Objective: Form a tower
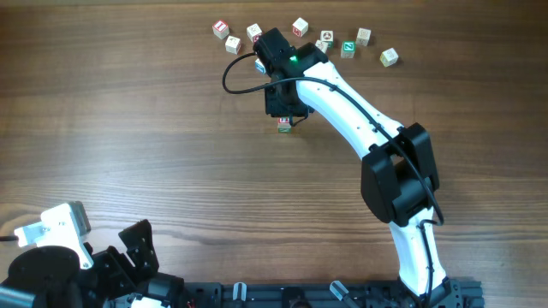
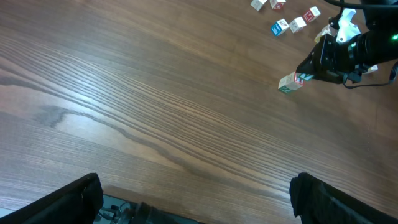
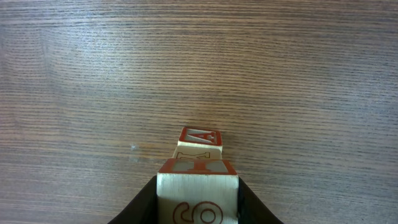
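Observation:
The tower (image 1: 284, 126) is a short stack of pale cubes in the middle of the table; in the left wrist view the tower (image 2: 290, 82) shows a green-printed cube under a red-printed one. My right gripper (image 1: 282, 104) hangs right over it, shut on a pale cube (image 3: 198, 193) with red print. Just beyond that held cube, the tower (image 3: 199, 143) shows a red-framed top face. Whether the held cube touches the stack I cannot tell. My left gripper (image 2: 199, 208) stands open and empty at the near left of the table, far from the stack.
Several loose alphabet cubes (image 1: 326, 38) lie scattered along the far edge, from the far-left cube (image 1: 221, 29) to the far-right cube (image 1: 390, 57). The right arm (image 1: 398, 175) reaches diagonally from the front right. A black cable (image 1: 231, 77) loops beside the right wrist.

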